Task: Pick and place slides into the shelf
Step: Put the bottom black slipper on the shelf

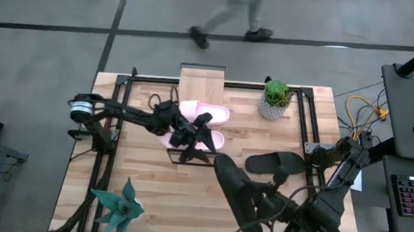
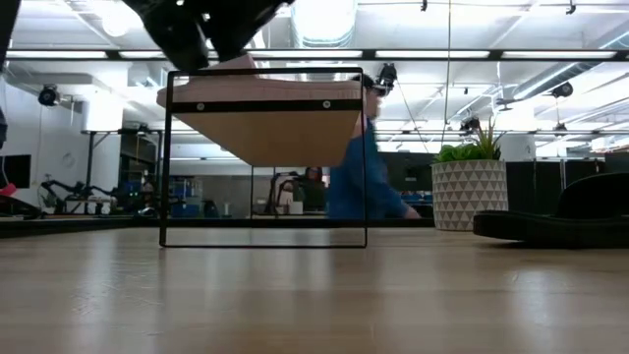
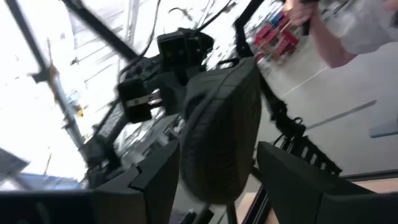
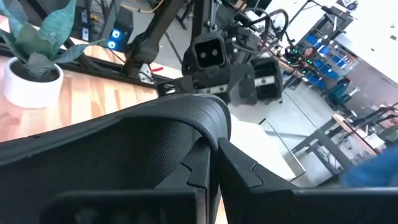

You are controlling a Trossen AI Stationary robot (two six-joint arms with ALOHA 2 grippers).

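Note:
The shelf (image 1: 202, 83) stands at the table's middle, toward the far edge, and shows as a plank in a black frame in the low view (image 2: 260, 123). Both pink slides (image 1: 208, 115) (image 1: 211, 140) lie on its top. My left gripper (image 1: 195, 138) hovers open over them, its fingers (image 3: 152, 186) spread halfway and touching nothing. One black slide (image 1: 277, 163) (image 2: 575, 211) rests sole-down on the table to the right. My right gripper (image 1: 256, 201) (image 4: 211, 177), nearer the table's near edge, is shut on the other black slide (image 1: 230, 187). My right gripper pinches the black slide by a raised textured edge (image 4: 208, 134) between its two fingers; the fingers hide the exact spot. It comes from the near right. The slide is lifted clear of the table and reaches away from the fingers toward the shelf, its free end (image 1: 222, 164) nearest the shelf.
A green plant in a white pot (image 1: 274, 102) stands far right of the shelf. A teal plant (image 1: 120, 209) sits at the near left corner. Black frame rails (image 1: 312, 123) run along the table's sides. A person (image 1: 228, 19) walks past the far edge.

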